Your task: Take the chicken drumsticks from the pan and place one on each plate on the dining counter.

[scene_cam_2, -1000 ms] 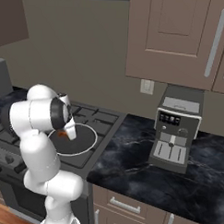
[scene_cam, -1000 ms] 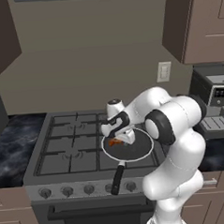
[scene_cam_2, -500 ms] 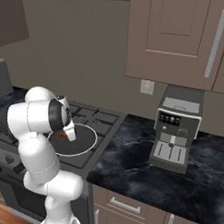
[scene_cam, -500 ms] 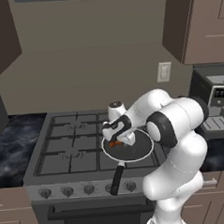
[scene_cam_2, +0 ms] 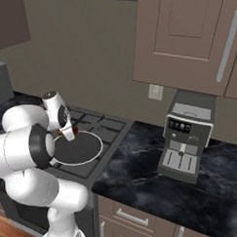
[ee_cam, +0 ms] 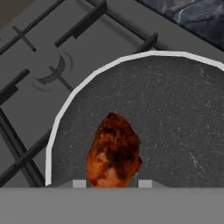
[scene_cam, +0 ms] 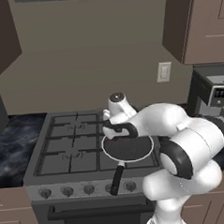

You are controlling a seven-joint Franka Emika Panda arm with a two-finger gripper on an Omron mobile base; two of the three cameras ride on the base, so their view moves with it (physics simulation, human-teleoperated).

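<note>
- Step in hand, as I read it: last pickup. The gripper (scene_cam: 116, 138) has closed on a drumstick and is lifting it above the back-left edge of the pan (scene_cam: 129, 148).
- Grip state: the hand view shows the drumstick sitting between the two finger tips at the bottom edge, but the tips are barely visible — they're clamped on it, though, as it's lifting with them.
- To do it well: keep the jaws shut as the lift goes on, and carry the drumstick clear of the rim; moving sideways too low would likely scrape the meat along the rim or nudge the pan on the stove (scene_cam: 64, 149).
- Risk: glossy, tapered shape — it could squirt out if pinched near the thin end. Better to hold the thick part.
- Drumstick look: orange-brown with dark charred patches, shiny, bulbous where it's visible; its lower end is hidden at the bottom of the hand view.
- Location: held in the gripper above the dark grey pan floor, just inside the pale rim on the side nearest the burner grates.
- In the right base view an orange speck shows at the gripper, by the pan's far edge.
- Pan's black handle (scene_cam: 117, 178) points toward the stove front.
</note>
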